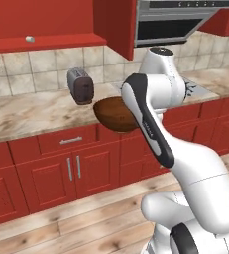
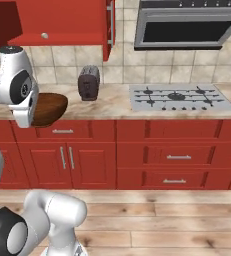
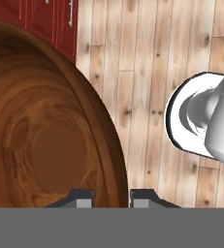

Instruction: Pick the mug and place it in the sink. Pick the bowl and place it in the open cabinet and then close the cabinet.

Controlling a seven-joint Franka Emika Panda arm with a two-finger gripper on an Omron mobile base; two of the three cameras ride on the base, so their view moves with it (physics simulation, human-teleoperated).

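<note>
Hand view: fingers [image 3: 112, 198] pinch bowl [image 3: 40, 140] rim.

Round, deep, glossy dark brown wooden bowl [image 1: 113, 115] [image 2: 48, 108] [image 3: 45, 140]: airborne, in front of the counter edge, opening upward.

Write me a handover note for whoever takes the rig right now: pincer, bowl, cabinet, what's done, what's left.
Pincer: shut on the rim of the bowl.
Bowl: lifted, held off the counter's front edge, above the floor.
Cabinet: open, its shelf holds a small pale object.
Done: bowl picked up.
Left: set the bowl on the cabinet shelf, then close the doors. Mug and sink can't be judged from here.
</note>
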